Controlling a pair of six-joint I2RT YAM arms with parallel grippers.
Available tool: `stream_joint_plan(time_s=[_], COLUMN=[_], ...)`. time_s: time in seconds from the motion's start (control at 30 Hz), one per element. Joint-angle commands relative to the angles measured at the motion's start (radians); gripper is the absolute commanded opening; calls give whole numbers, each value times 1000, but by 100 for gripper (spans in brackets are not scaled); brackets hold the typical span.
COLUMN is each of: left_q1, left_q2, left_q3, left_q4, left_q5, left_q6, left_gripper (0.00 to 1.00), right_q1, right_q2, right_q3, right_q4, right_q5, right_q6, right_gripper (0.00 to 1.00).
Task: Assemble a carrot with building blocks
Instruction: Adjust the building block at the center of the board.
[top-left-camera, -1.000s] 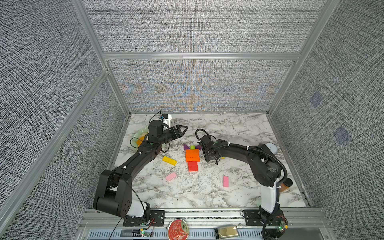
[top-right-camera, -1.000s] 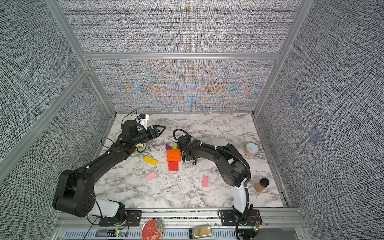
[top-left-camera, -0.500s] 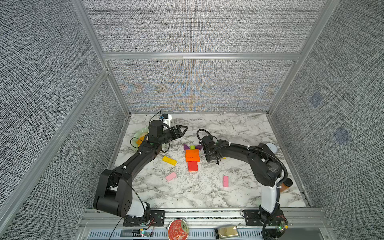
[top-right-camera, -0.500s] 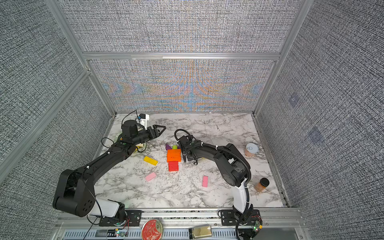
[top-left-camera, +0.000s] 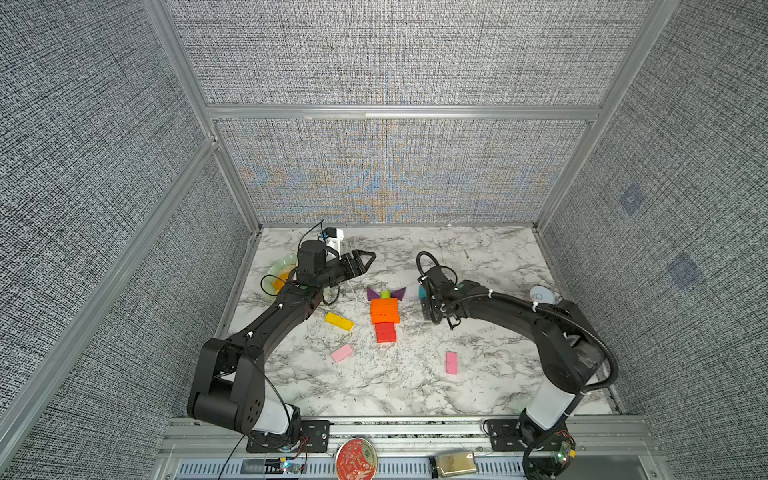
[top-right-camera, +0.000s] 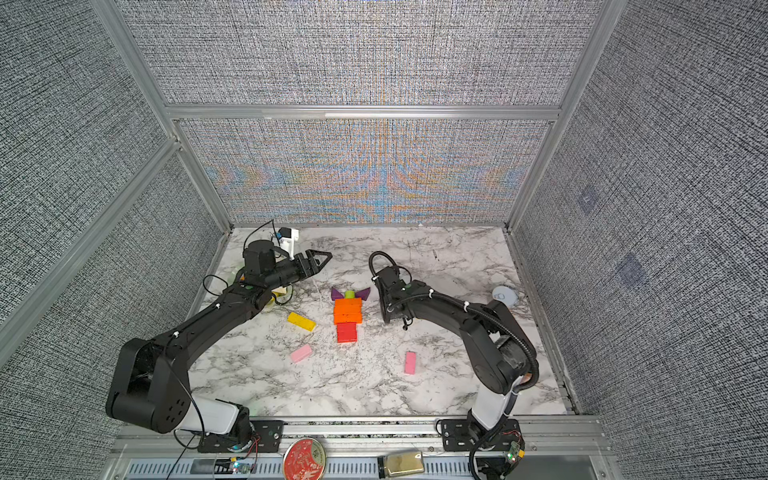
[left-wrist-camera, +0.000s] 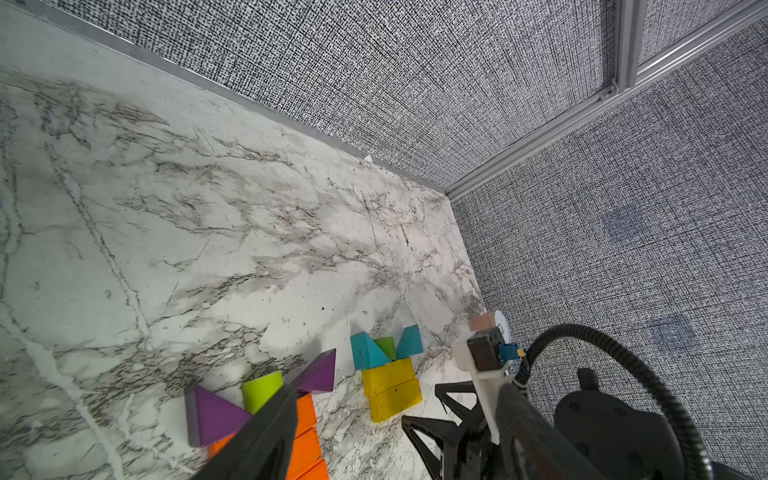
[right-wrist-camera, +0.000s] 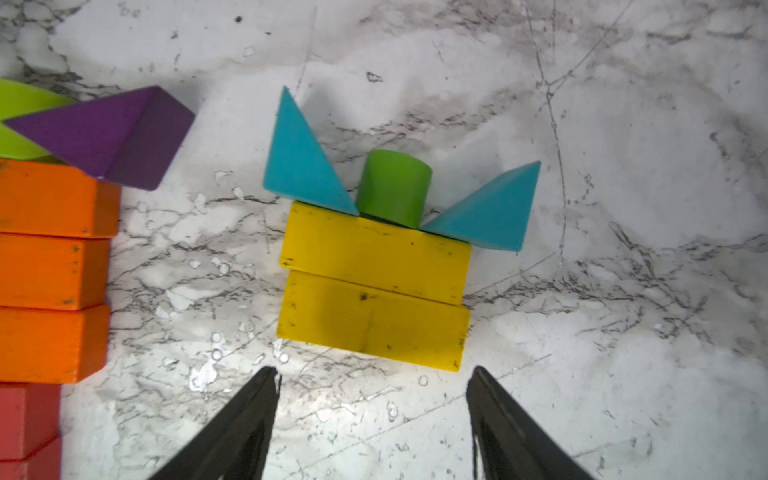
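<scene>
Nearest the front of the worktop (top-left-camera: 415, 395) lie loose pink bars (top-left-camera: 451, 362), then a loose yellow bar (top-left-camera: 339, 322) beside the flat carrot of red block (top-left-camera: 385, 332), orange bars (top-left-camera: 385, 311), purple triangles (top-left-camera: 374, 294) and green stub (top-left-camera: 385, 294). All look light, stiff and smooth-painted, so a bar is probably best pinched low across its long sides. Just right of that carrot the right fingers (right-wrist-camera: 245, 419) stand spread and empty, pointing down just short of two touching yellow bars (right-wrist-camera: 374, 282) topped by teal triangles (right-wrist-camera: 303, 166) and a green cylinder (right-wrist-camera: 395, 187), while farthest back the left fingers (top-left-camera: 361, 262) are open on nothing, held level above the worktop.
</scene>
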Motion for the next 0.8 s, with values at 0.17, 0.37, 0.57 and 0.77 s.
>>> stream_joint_plan(time_s=[0.17,0.37,0.57,0.77], left_q1=[0,0,-1,-1], left_q2=[5,8,10,14], left_q3=[7,8,7,8], left_q4=[1,0,1,-1], left_q5=[4,3,5,4], left_q6=[14,15,15,17], left_gripper=[77,77,77,77], right_q1=[-87,-117,-127,-127], right_q2=[-38,-24,1,-1], right_q3=[-97,-116,-120,-123], right_q4=[138,166,191,192], right_q5=[-221,-242,-269,-256], right_q6=[40,57,59,60], right_gripper=[76,77,77,77])
